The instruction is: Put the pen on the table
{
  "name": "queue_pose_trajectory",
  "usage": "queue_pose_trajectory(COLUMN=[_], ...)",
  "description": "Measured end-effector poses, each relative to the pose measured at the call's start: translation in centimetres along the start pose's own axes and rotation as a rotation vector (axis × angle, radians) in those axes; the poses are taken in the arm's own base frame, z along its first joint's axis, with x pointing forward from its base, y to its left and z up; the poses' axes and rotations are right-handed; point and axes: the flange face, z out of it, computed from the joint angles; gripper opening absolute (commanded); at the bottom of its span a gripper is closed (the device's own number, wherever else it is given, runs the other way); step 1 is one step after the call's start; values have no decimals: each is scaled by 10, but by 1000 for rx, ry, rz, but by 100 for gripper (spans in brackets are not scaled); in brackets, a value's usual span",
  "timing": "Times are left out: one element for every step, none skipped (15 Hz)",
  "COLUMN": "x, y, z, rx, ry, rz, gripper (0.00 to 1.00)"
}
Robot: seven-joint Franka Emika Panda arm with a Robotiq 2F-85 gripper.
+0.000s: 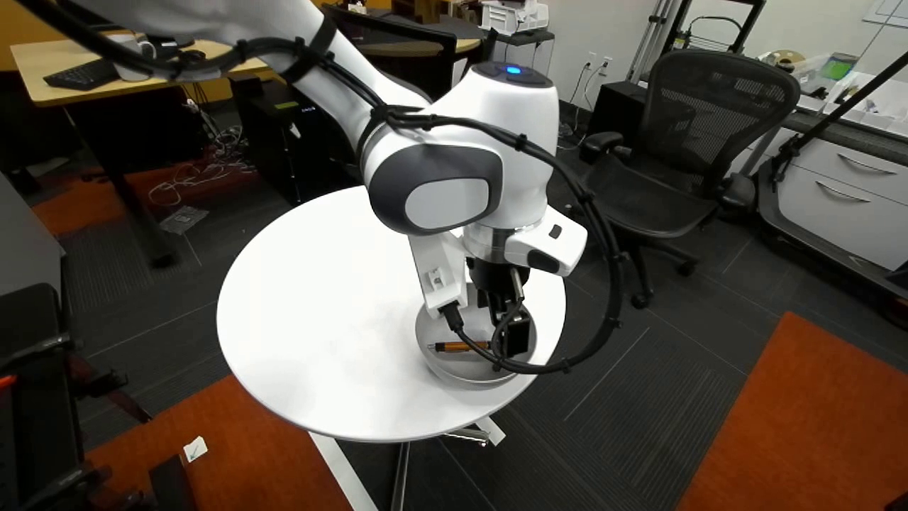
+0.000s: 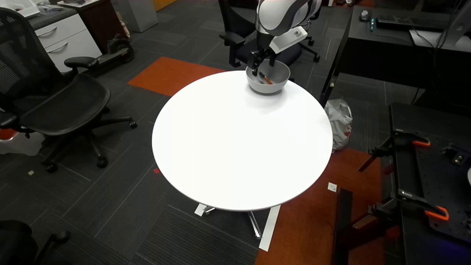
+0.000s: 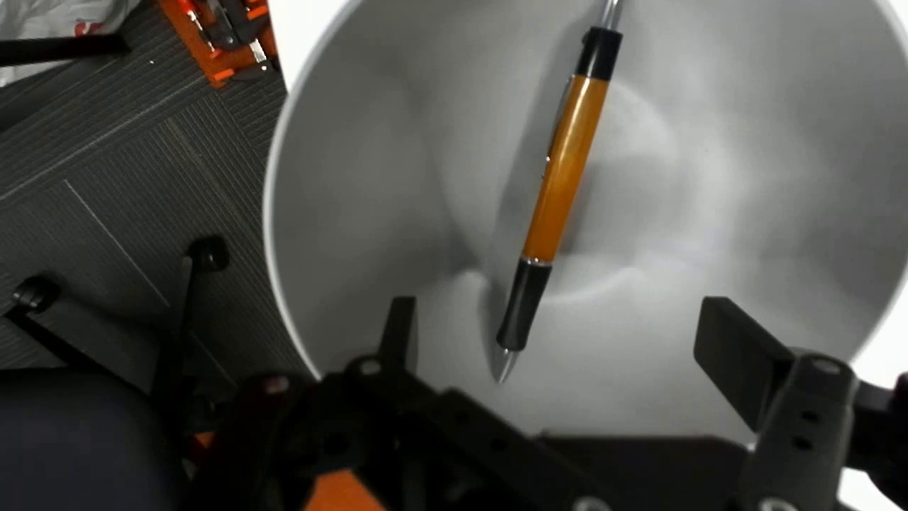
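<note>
1. The gripper (image 3: 560, 330) hangs over the bowl (image 2: 266, 88), fingers wide apart, gripping nothing.
2. The pen (image 3: 565, 170) lies inside the bowl, whose wall rises all around it.
3. A cable (image 1: 614, 284) crosses the bowl's front in an exterior view.
4. The table (image 2: 239, 147) is under the bowl.
5. A chair (image 2: 237, 22) stands behind the bowl in an exterior view.

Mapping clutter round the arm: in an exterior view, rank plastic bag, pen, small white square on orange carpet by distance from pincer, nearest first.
1. Pen: in the grey bowl, close to the open pincer.
2. Plastic bag: right of the table in the picture.
3. Small white square: on the orange carpet, lower in the picture than the bag.
</note>
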Motion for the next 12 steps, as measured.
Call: queue_pose_trajectory(x=[-1, -1, -1, -2, -2, -2, -2, -2, -2, -1, -1, 0], y=[1, 2, 2, 2, 2, 2, 2, 1, 1, 1, 1, 1], z=[4, 8, 12, 16, 20, 23, 26, 30, 32, 34, 36, 37], rx=[-2, -3, -4, -5, -5, -5, -5, -6, -6, -6, -6, -7], ry=[-8, -16, -25, -32, -40, -49, -58, -66, -71, -76, -79, -82], rz=[1, 2, 2, 2, 1, 1, 1, 1, 0, -1, -1, -1], gripper=[100, 100, 95, 74, 71, 69, 61, 54, 44, 38, 29, 22])
